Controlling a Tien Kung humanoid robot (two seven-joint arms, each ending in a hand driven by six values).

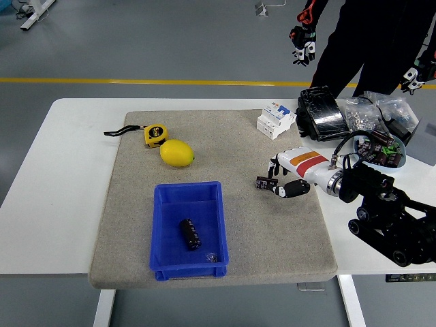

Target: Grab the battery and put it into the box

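A blue box (160,225) sits at the front of the grey mat (225,143). One dark battery (190,234) lies inside it. My right hand (275,182), white with an orange stripe and black fingers, reaches in from the right, right of the box and apart from it. Its fingers are curled on a second small dark battery (263,182), held level just above the mat. The left arm is out of sight.
A lemon (177,153) and a yellow tape measure (155,135) lie behind the box. At the back right are a white breaker (275,120), a black pack (320,114), bags of parts (368,112) and a bowl (402,161) of components. A person stands behind, gloved hands (302,41) raised.
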